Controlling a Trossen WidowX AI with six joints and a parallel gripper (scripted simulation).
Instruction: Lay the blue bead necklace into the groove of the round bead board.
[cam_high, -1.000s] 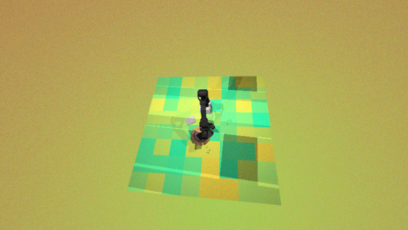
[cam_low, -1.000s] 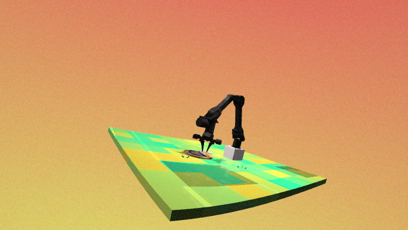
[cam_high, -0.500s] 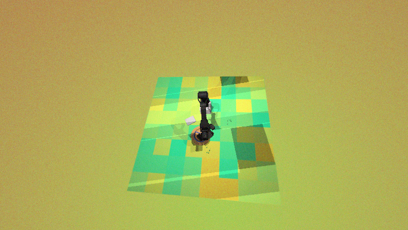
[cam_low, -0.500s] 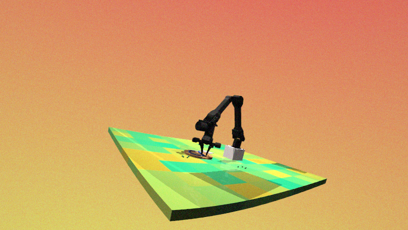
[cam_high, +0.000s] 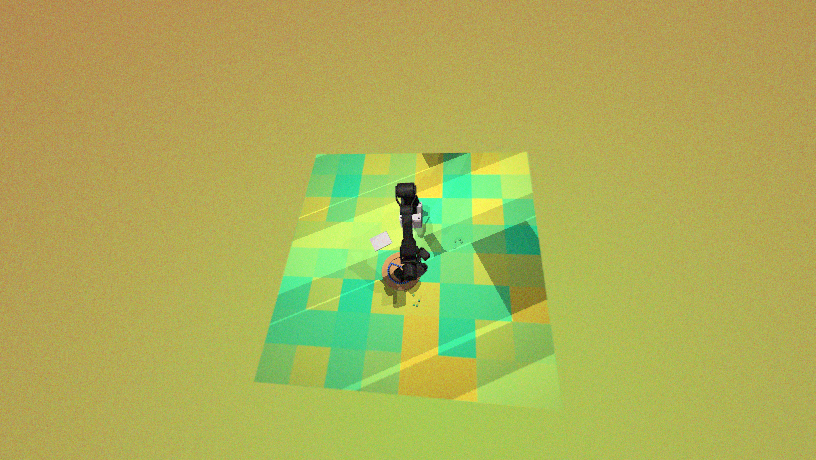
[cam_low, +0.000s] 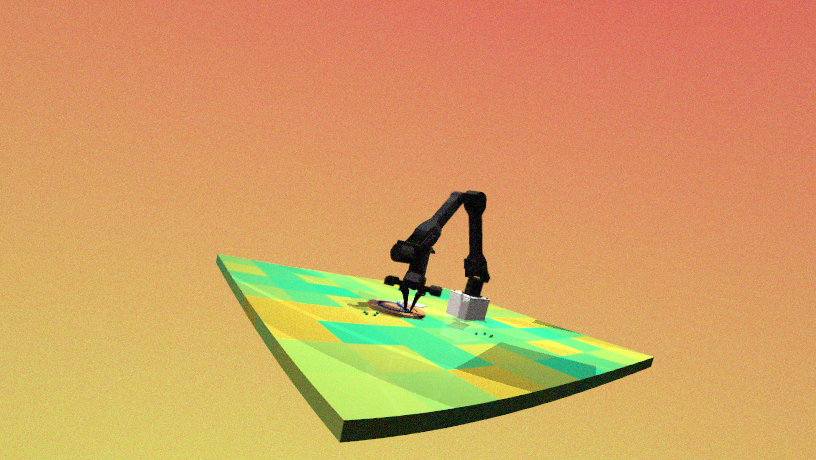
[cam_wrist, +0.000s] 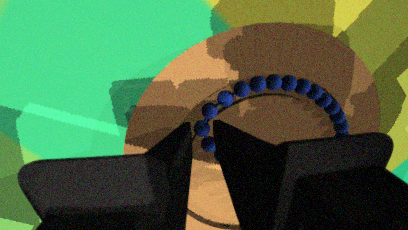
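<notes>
The round wooden bead board (cam_high: 385, 273) (cam_low: 418, 314) (cam_wrist: 190, 66) lies under my gripper. The blue bead necklace (cam_high: 389, 272) (cam_low: 381, 305) (cam_wrist: 273, 82) lies on it, curving along the far side of the groove in the wrist view. At the left its strand bends inward and runs behind my right-hand finger, so the rest is hidden. My gripper (cam_low: 409, 310) (cam_wrist: 202, 128) is low over the board, its fingers a narrow gap apart. A blue bead (cam_wrist: 202, 128) shows between the fingertips, with a small gap on each side. Contact cannot be told.
A flat white square (cam_high: 381, 240) lies beside the board, towards the arm's pale base block (cam_high: 418, 218) (cam_low: 468, 306). Small dark green bits (cam_high: 416, 300) (cam_low: 371, 313) lie near the board, and others (cam_high: 458, 241) (cam_low: 484, 334) lie farther off.
</notes>
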